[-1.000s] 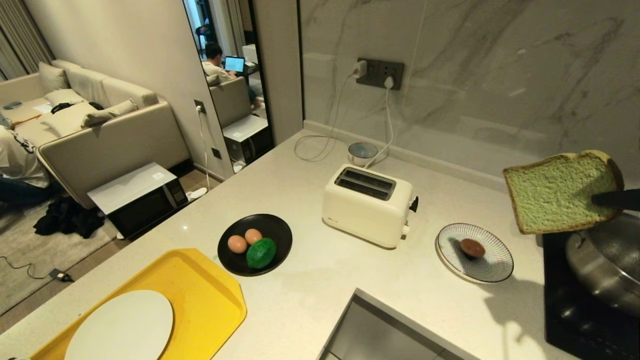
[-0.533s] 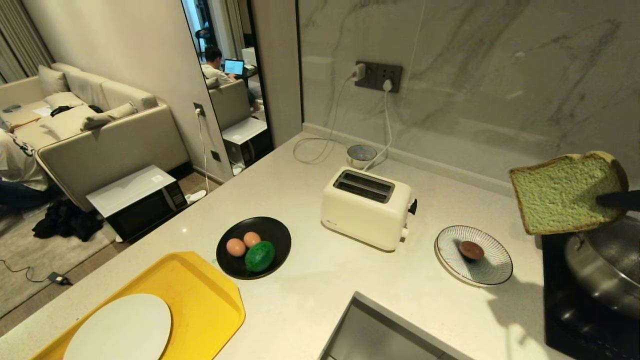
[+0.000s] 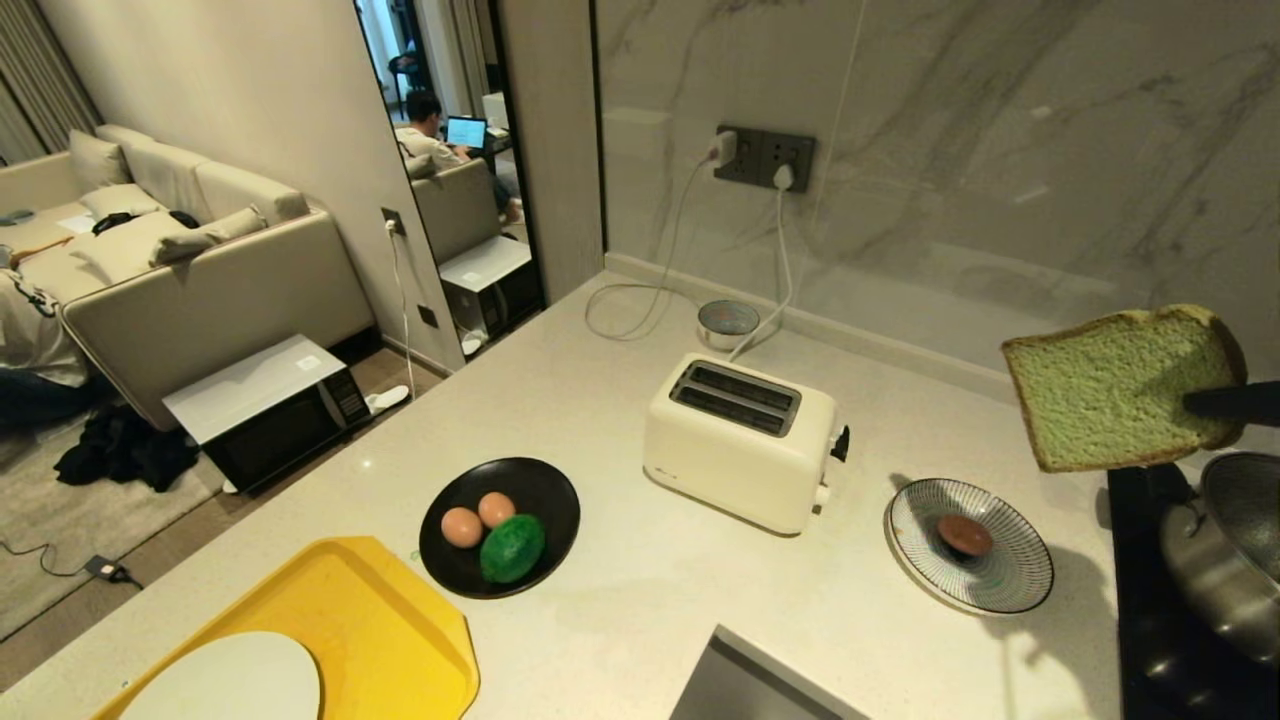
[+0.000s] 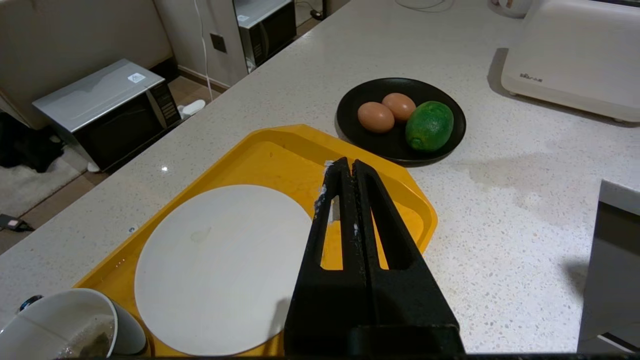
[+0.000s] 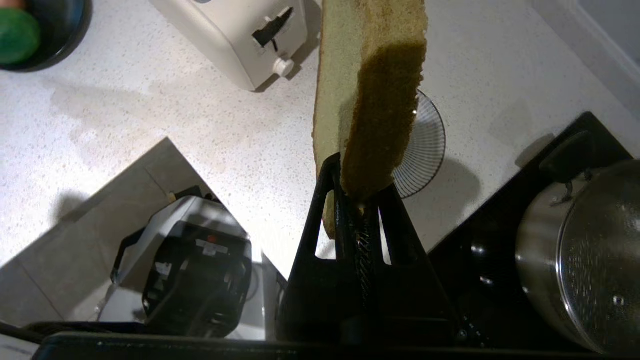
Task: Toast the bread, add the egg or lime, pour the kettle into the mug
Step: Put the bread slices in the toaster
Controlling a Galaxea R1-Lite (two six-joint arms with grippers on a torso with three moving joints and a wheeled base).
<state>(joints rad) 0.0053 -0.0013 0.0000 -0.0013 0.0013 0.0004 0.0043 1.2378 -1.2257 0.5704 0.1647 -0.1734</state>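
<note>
My right gripper [image 3: 1200,403] is shut on one edge of the bread [image 3: 1110,390], a pale green slice with a brown crust. It hangs in the air at the right, above the counter between a striped plate [image 3: 1010,590] and a steel pot [image 3: 1235,560]. In the right wrist view the bread [image 5: 370,100] stands up out of the right gripper [image 5: 357,180]. The cream toaster [image 3: 740,440] has empty slots. On a black plate [image 3: 550,490] lie two eggs [image 3: 462,527] and the lime [image 3: 513,548]. A small dark brown thing [image 3: 964,535] lies on the striped plate. My left gripper [image 4: 348,165] is shut and empty over a yellow tray [image 4: 280,150]. The kettle is out of view.
A white round plate [image 4: 220,265] lies on the tray. A cup with a white inside [image 4: 65,330] stands by it; I cannot tell whether it is the mug. The tiled floor shows past the counter's front edge. Cords [image 3: 640,300] trail from the wall socket.
The whole head view has shifted, so the camera has moved. The bread stays in my right gripper at the same height. The left gripper has moved a little.
</note>
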